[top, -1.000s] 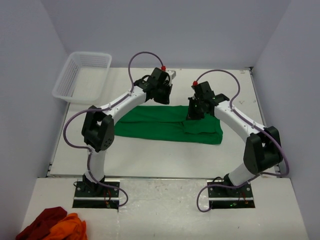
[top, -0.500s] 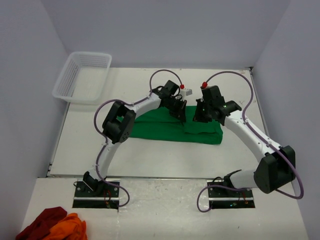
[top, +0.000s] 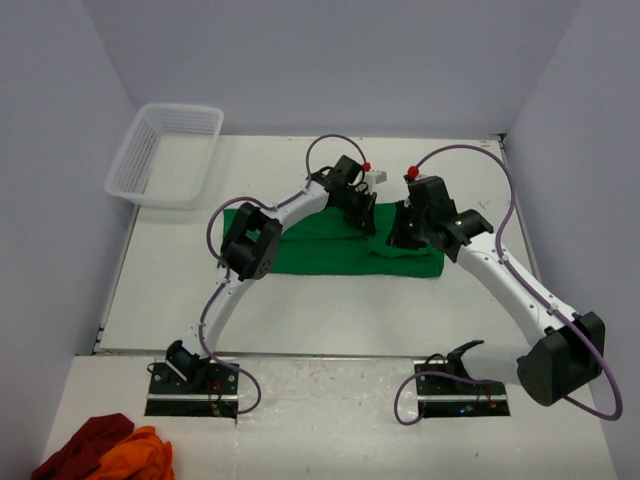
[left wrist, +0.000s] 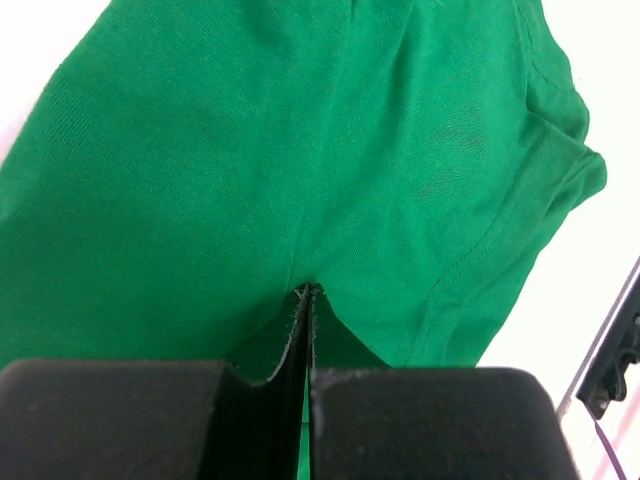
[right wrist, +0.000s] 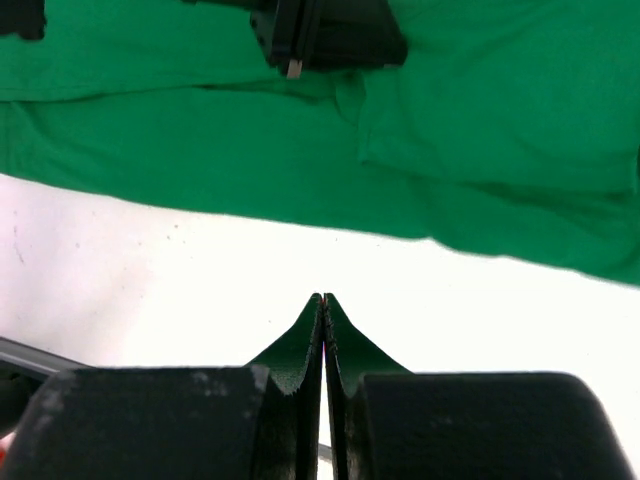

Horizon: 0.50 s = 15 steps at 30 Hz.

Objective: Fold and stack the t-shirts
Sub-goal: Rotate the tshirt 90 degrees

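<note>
A green t-shirt point(top: 310, 250) lies in a long folded band across the middle of the white table point(top: 300, 310). My left gripper point(top: 362, 222) is shut, with its tips point(left wrist: 305, 291) down on the shirt's cloth point(left wrist: 250, 150) near the back edge; no cloth shows between the jaws. My right gripper point(top: 398, 238) is shut and empty. In its wrist view its tips point(right wrist: 323, 297) stand over bare table, with the shirt point(right wrist: 500, 120) beyond them. The left gripper point(right wrist: 330, 45) shows there resting on the shirt. A folded sleeve flap lies at the shirt's right end.
A white mesh basket point(top: 165, 155) stands at the back left corner. A heap of red and orange clothes point(top: 100, 450) lies on the front left ledge near the left arm's base. Grey walls close in the table on three sides.
The left arm swung from the shirt's back edge toward its right half, the right gripper moving only a little. The shirt now looks slightly narrower front to back.
</note>
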Available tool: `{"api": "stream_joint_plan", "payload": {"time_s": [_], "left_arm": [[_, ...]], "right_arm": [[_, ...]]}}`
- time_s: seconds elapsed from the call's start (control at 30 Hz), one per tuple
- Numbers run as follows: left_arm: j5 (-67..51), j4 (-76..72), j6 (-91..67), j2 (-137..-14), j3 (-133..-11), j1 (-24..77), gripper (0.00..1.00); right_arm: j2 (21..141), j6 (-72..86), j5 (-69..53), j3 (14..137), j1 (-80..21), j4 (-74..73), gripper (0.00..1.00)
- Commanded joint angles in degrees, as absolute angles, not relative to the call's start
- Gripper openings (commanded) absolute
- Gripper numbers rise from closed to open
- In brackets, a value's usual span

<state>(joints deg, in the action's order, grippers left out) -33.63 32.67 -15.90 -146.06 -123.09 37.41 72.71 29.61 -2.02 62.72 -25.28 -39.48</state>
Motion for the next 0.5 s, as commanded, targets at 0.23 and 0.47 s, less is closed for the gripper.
{"api": "stream_joint_plan", "payload": {"time_s": [0.23,0.47], "left_arm": [[-28.11,32.18,-16.52,-149.07,-132.63,26.82,0.0],[-31.29,24.53,-17.49,-145.48,-137.63,24.61,0.0]], "right_arm": [[71.45,30.06,-1.23,61.7,-27.77,-39.9,0.0],[73.38,31.02,-1.41,59.33,-30.67,-37.79,0.0]]}}
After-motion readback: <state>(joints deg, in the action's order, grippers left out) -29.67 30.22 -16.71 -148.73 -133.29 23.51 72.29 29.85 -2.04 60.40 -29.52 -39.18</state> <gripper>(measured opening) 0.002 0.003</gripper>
